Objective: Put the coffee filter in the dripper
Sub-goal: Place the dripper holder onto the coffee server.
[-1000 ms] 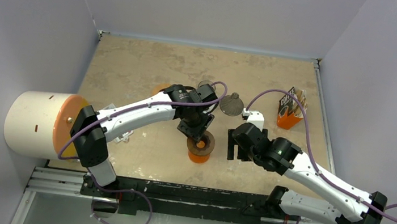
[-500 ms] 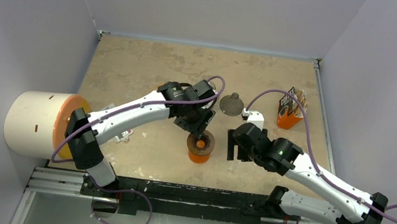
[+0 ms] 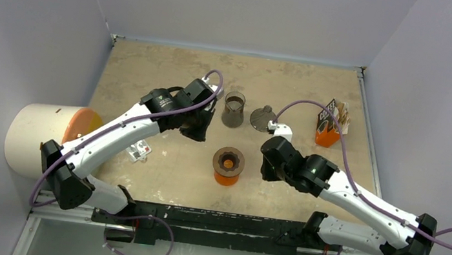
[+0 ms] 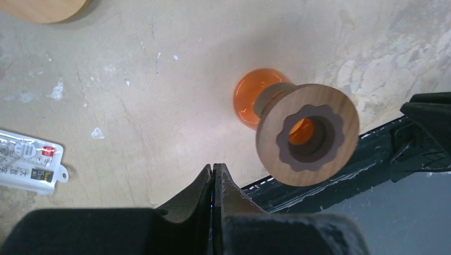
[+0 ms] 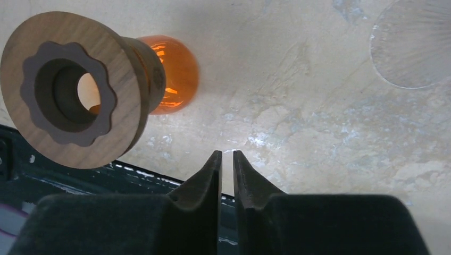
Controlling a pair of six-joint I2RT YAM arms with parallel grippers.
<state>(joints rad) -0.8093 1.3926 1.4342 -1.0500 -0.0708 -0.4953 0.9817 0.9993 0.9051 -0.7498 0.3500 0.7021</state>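
The dripper's clear ribbed glass cone point(image 3: 264, 118) lies mouth down on the table, also seen in the right wrist view point(image 5: 412, 45). A brown wooden ring collar point(image 3: 229, 160) sits on the orange glass vessel point(image 4: 252, 98). I see no coffee filter on its own; tan paper point(image 3: 342, 110) sticks out of the black-and-orange packet point(image 3: 329, 126). My left gripper point(image 4: 214, 167) is shut and empty, back left of the vessel point(image 3: 202, 131). My right gripper point(image 5: 227, 154) hangs just right of the vessel point(image 3: 265, 166), with its jaws a narrow slit apart and nothing between them.
A smoky-grey glass cup point(image 3: 233, 109) stands behind the vessel. A big white cylinder with an orange face point(image 3: 39, 140) lies at the left edge. A small white label point(image 4: 29, 170) lies on the table. A wooden disc point(image 4: 45, 6) sits farther back. The black rail point(image 3: 212, 220) runs along the near edge.
My left arm has pulled back and to the left from above the orange vessel, and its jaws have closed. The right gripper's jaws have narrowed from wide open to a slit.
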